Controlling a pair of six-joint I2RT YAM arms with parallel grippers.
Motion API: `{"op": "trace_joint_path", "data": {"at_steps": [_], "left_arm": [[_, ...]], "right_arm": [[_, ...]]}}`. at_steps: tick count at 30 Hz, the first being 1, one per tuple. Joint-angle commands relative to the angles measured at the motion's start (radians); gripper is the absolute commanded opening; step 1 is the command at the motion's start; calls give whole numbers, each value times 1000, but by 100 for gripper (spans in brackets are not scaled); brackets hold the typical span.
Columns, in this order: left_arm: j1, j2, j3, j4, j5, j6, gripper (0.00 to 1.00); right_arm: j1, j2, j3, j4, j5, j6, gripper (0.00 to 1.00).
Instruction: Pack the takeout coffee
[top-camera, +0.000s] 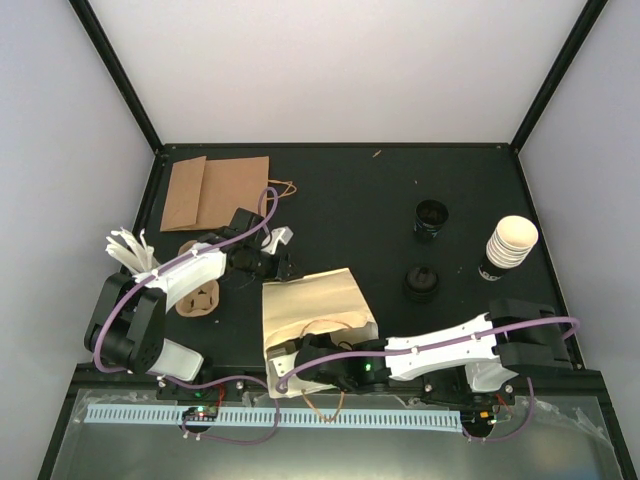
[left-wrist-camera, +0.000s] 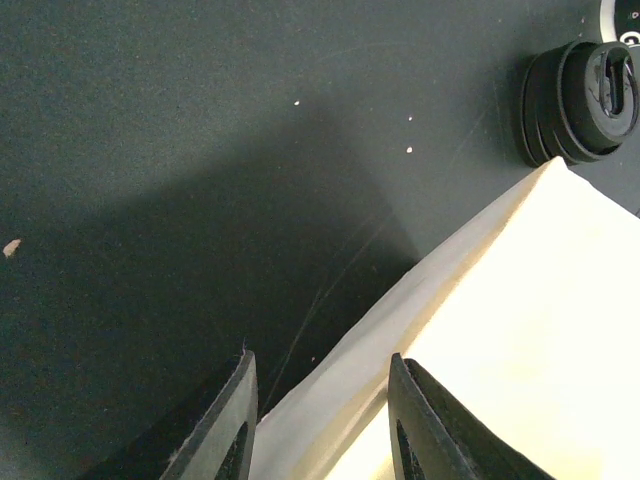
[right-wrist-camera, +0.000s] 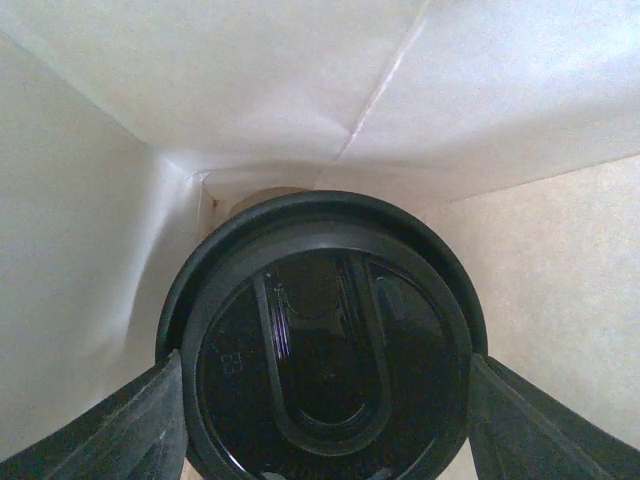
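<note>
Left pincer (left-wrist-camera: 320, 360): the jaws stand part-way apart astride the far edge of the paper bag (top-camera: 320, 300), which lies on its side on the bench (top-camera: 350, 200). Whether they clamp the paper cannot be told.

Right pincer (right-wrist-camera: 325, 365): it is inside the bag mouth, clenched on the takeout coffee (right-wrist-camera: 320, 300), with one finger on each side of the black lid. The cup sits within the bag, apparently near the closed end.

Procedure: set the cup against the end fold, keep its axis along the bag, then release. Withdraw straight to avoid snagging the paper.

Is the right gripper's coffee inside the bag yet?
Yes: cream paper bag walls surround the lidded takeout coffee in the right gripper.
</note>
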Motion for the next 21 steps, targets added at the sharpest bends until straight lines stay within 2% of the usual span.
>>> {"op": "trace_joint_path", "data": {"at_steps": [1, 21], "left_arm": [[1, -2, -13, -19, 52, -1, 38], [0, 7, -16, -21, 59, -16, 37]], "right_arm": [[-21, 22, 27, 34, 35, -8, 53], [-30, 53, 32, -2, 37, 9, 53]]}}
